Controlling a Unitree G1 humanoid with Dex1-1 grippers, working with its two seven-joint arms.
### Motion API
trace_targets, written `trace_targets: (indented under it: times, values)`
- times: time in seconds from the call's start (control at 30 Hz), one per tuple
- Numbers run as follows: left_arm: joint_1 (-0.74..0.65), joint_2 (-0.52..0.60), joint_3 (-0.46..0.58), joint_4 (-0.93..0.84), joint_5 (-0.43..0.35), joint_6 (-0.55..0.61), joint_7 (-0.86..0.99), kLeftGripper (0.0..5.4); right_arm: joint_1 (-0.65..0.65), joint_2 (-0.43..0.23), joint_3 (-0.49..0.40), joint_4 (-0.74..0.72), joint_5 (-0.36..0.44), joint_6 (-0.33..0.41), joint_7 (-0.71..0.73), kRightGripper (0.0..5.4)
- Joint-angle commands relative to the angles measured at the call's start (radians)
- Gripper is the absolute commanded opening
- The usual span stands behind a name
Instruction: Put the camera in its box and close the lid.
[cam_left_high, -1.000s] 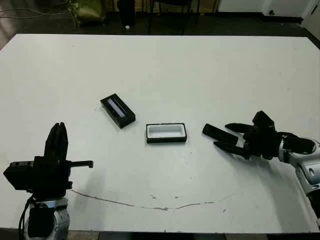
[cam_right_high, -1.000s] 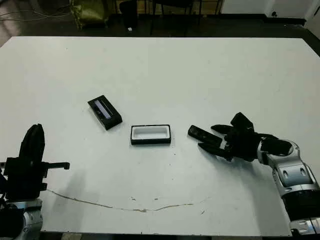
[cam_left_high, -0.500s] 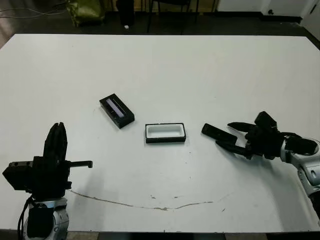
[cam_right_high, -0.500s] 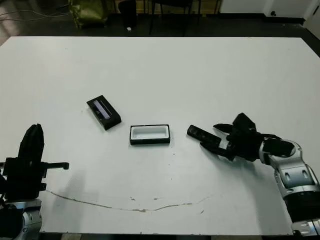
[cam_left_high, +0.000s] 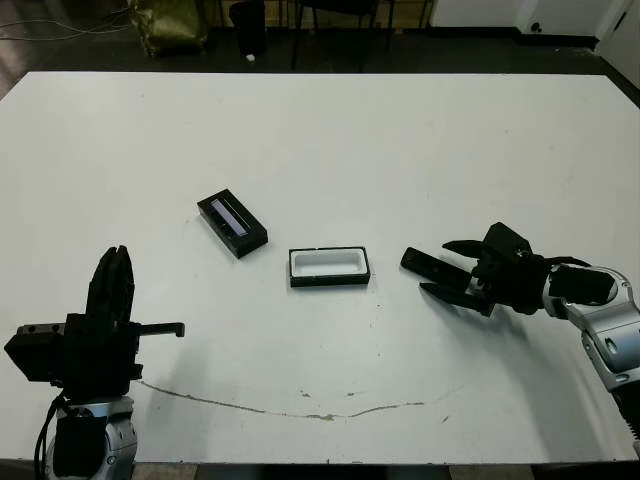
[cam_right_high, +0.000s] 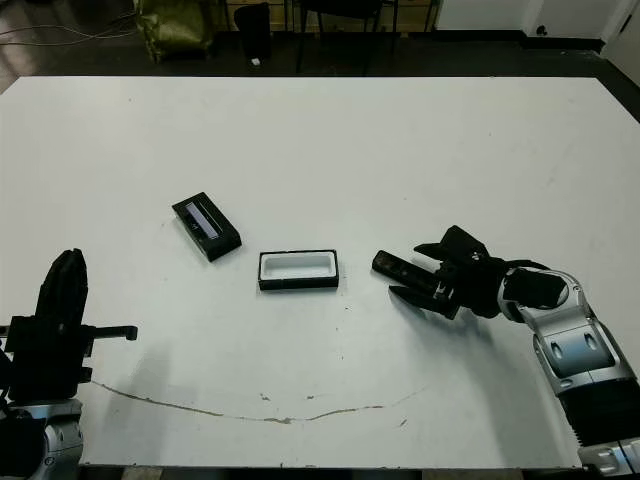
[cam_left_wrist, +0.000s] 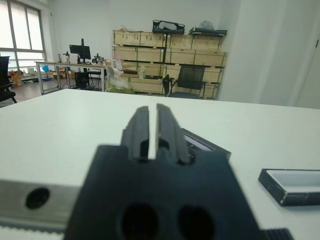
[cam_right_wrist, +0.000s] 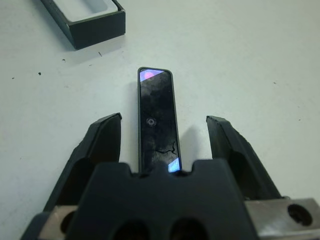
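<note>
The camera (cam_right_wrist: 158, 120) lies flat on the white table (cam_left_high: 330, 140), to the right of its box (cam_left_high: 329, 267) and a little apart from it. The right gripper (cam_right_wrist: 162, 131) is low over the table with its 2 fingers spread wide, 1 on each side of the camera. The fingers do not touch the camera yet. The gripper is lined up along the camera's long side, likely so the fingers can squeeze its thin sides and lift it.

The box sits near the middle of the table with its white inside facing up and nothing in it. It is open like this so the camera can drop straight in. The lid (cam_left_high: 232, 222) lies flat to the left of the box, well apart from it and turned at a slant. Its pale strip faces up. It is out of the way, so nothing blocks the path from the camera to the box.

The left gripper (cam_left_wrist: 149, 131) is held up near the left front corner of the table, far from all 3 things. Its 2 fingers are pressed together and hold nothing. It seems to wait for its turn, maybe for the lid.
</note>
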Motion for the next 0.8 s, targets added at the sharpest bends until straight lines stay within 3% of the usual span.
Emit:
trace_targets:
  times: [0.03, 0.13, 0.37, 0.43, 0.67, 0.8]
  values:
    - [0.012, 0.008, 0.004, 0.006, 0.007, 0.01, 0.002, 0.0, 0.084, 0.01, 0.062, 0.047, -0.043, 0.076, 0.018, 3.33]
    - [0.011, 0.01, 0.007, 0.007, 0.002, 0.012, -0.001, 0.0, 0.084, 0.024, 0.047, 0.072, -0.015, 0.046, 0.032, 3.33]
    - [0.012, 0.013, 0.013, 0.006, 0.013, 0.013, 0.003, 0.0, 0.068, 0.053, 0.027, 0.133, 0.072, 0.06, 0.095, 3.33]
    - [0.011, 0.014, 0.014, 0.01, 0.011, 0.01, -0.001, 0.0, 0.061, 0.053, 0.029, 0.146, 0.093, 0.108, 0.112, 3.33]
    - [0.008, 0.016, 0.018, 0.016, 0.006, 0.007, -0.01, 0.0, 0.025, 0.089, 0.013, 0.32, 0.108, -0.038, 0.187, 3.33]
    - [0.011, 0.016, 0.018, 0.008, 0.005, 0.019, -0.009, 0.0, 0.039, 0.09, 0.015, 0.286, 0.097, -0.04, 0.15, 3.33]
